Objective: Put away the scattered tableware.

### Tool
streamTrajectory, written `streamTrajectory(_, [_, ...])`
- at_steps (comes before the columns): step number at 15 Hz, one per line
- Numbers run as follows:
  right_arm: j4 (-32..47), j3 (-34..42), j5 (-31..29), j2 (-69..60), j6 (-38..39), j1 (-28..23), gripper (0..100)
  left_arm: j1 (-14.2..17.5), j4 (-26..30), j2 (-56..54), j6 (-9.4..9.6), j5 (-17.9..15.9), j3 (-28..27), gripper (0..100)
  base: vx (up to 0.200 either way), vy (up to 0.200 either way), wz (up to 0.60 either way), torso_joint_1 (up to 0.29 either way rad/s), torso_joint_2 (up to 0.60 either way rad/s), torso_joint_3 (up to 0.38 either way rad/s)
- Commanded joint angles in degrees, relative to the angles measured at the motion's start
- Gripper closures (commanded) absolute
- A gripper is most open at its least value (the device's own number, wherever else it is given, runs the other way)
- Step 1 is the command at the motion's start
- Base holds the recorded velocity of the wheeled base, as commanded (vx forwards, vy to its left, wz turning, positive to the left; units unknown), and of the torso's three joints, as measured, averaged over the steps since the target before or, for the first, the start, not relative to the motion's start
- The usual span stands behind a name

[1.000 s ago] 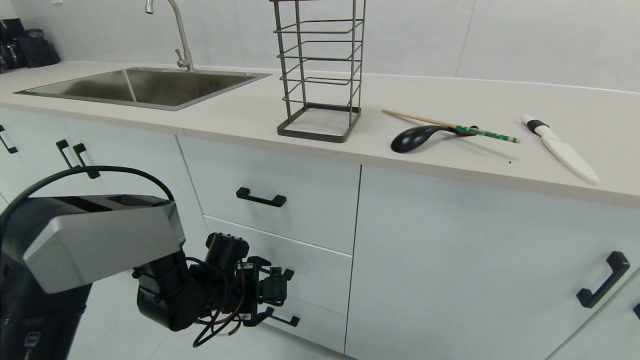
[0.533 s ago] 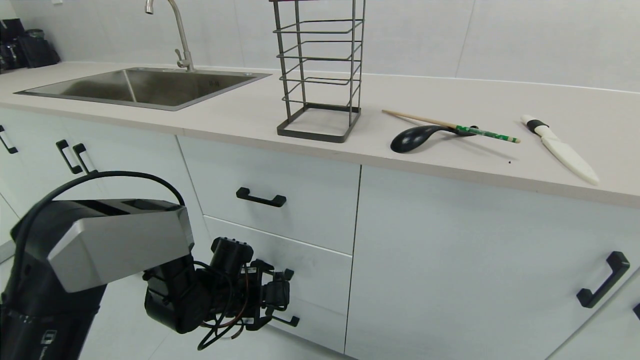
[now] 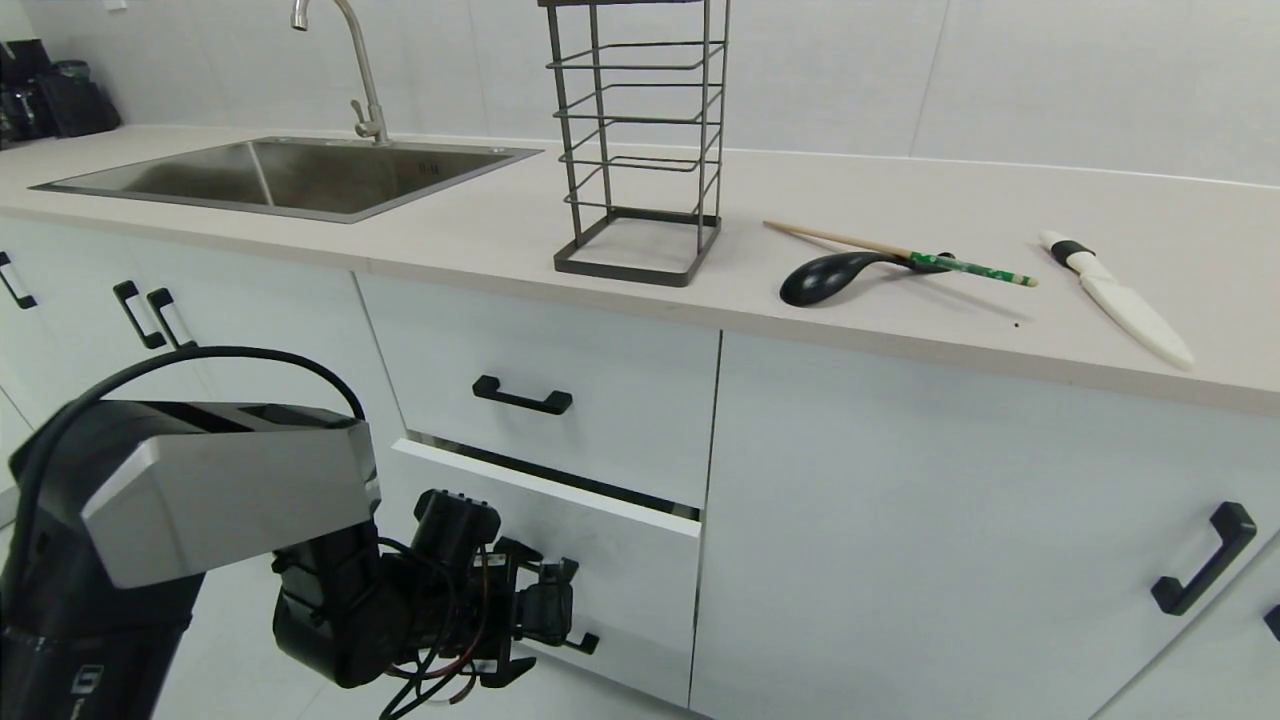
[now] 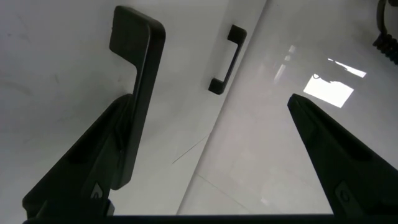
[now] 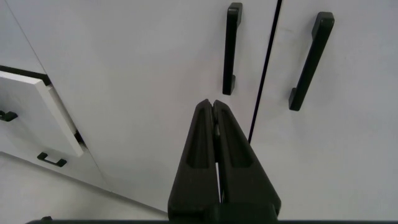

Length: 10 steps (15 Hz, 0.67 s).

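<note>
Head view first: the left claw (image 3: 558,628) is down low at the lower drawer (image 3: 600,540), right on its black handle (image 3: 582,643), and that drawer stands ajar with a dark gap above its front. Up on the desk (image 3: 480,240) lies the tableware: a black spoon (image 3: 828,276), its stem crossed by what looks like a pair of chopsticks (image 3: 900,251) (could be just one, hard to call from here), and a white knife (image 3: 1118,298) off to their right. A wire rack (image 3: 638,150) stands upright left of the spoon, with the sink (image 3: 290,172) further left.

Over to the left wrist view: the left claw (image 4: 207,104) is spread wide, one finger (image 4: 93,168) lying against the handle (image 4: 138,68), the other well clear of it.

Right wrist view now: the right claw (image 5: 214,104) is pressed together with nothing between its fingers, facing white cupboard doors (image 5: 155,74) with upright cupboard handles (image 5: 231,46), the ajar drawer (image 5: 37,106) off to the side
</note>
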Motion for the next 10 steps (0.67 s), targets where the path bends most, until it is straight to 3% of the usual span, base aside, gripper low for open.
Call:
streamTrajectory(1, [0.00, 0.01, 0.02, 0.09, 0.00, 0.01, 100, -0.02, 0.09, -0.67, -0.05, 0.00, 0.17, 0, 0.000, 0.000, 0.00, 0.000, 0.00, 0.000])
streamTrajectory(7, [0.00, 0.01, 0.11, 0.09, 0.00, 0.01, 100, -0.72, 0.09, -8.49, -3.04, -0.08, 3.87, 0, 0.000, 0.000, 0.00, 0.000, 0.00, 0.000])
streamTrajectory(10, [0.00, 0.01, 0.11, 0.09, 0.00, 0.01, 100, -3.71, 0.09, -17.72, -7.34, 0.00, 10.37, 0, 0.000, 0.000, 0.00, 0.000, 0.00, 0.000])
